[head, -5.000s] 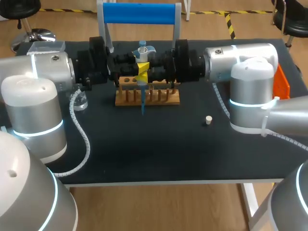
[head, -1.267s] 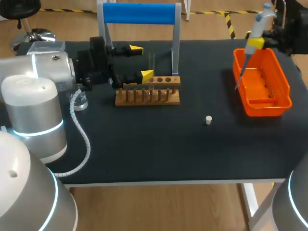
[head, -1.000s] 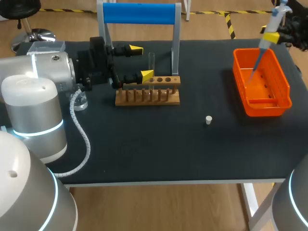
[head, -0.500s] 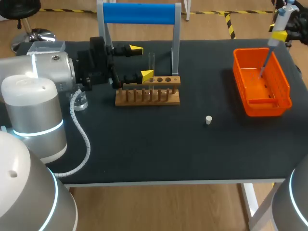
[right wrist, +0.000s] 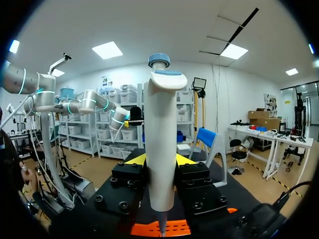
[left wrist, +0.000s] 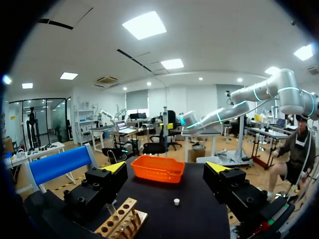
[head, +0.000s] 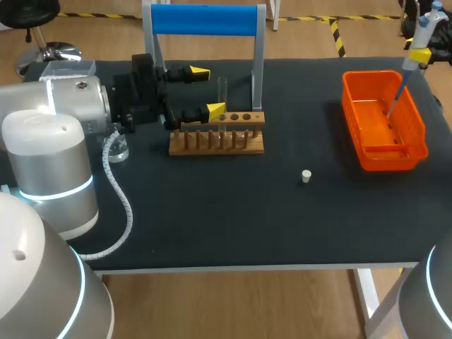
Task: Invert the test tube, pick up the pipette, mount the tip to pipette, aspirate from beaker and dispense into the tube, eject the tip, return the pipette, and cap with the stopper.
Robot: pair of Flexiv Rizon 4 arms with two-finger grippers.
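My head camera sits high behind the arms and looks steeply down on the whole table. The left wrist camera rides low over the wooden rack, facing across the tabletop toward the orange tray. The right wrist camera looks out level, with the pipette very near its lens and the tray's edge below. All three views share that tray.

Orange basket, wooden rack, black table
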